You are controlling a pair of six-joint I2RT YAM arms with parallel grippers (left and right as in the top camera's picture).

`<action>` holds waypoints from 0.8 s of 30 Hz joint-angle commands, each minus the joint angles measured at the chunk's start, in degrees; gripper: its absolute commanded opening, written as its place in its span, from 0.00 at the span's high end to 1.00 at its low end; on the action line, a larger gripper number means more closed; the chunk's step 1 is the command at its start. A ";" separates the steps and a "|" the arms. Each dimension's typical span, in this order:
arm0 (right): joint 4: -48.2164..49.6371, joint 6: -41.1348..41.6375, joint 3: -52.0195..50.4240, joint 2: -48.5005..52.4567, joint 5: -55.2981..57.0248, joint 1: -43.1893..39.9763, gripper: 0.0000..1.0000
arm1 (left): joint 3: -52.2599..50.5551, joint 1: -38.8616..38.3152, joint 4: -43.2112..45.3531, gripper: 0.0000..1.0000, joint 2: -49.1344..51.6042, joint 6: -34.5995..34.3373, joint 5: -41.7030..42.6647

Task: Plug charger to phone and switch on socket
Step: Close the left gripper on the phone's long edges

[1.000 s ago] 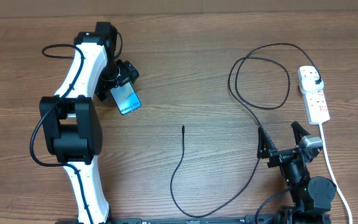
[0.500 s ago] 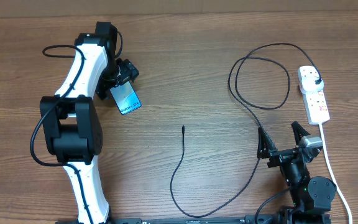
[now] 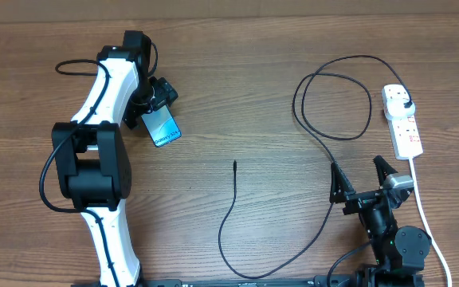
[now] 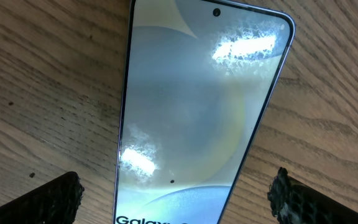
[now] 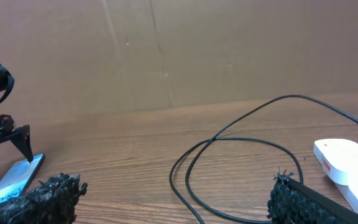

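Phone (image 3: pixel 161 127) lies flat and screen-up on the bench (image 3: pixel 253 96), over on our left side. In the left wrist view its screen (image 4: pixel 197 124) fills the middle of the frame, with the word "Galaxy" at the lower edge. We see the left gripper (image 3: pixel 154 99) set over it with its jaws spread wider than the phone. One fingertip (image 4: pixel 55 199) stands off each long edge with bare wood between, so the jaws grip nothing. We cannot tell whether the tips touch the bench.

Well apart on the right, the charger (image 3: pixel 234 191) trails across the wood. Its connector tip (image 3: pixel 235 164) lies free near the middle of the bench, and its plug (image 3: pixel 406 104) sits in the white power strip (image 3: pixel 409 137). We cannot read the switch position.

We see the right gripper (image 3: pixel 359 179) raised at the near edge, jaws wide apart and empty. The black cable passes below one finger (image 3: pixel 337 185), and contact is unclear.
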 commanded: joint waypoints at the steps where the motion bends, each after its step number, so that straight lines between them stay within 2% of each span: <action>1: 0.31 -0.24 -0.61 -0.68 0.17 0.26 0.00 | -0.70 0.28 0.17 0.00 0.74 -0.63 -1.20; 10: 0.31 -0.24 -0.61 -0.68 0.17 0.26 0.00 | -0.70 0.31 0.98 0.00 5.01 -0.83 -0.50; 24: 0.31 -0.24 -0.61 -0.68 0.17 0.26 0.00 | -0.70 0.31 2.91 0.00 5.20 -0.79 0.92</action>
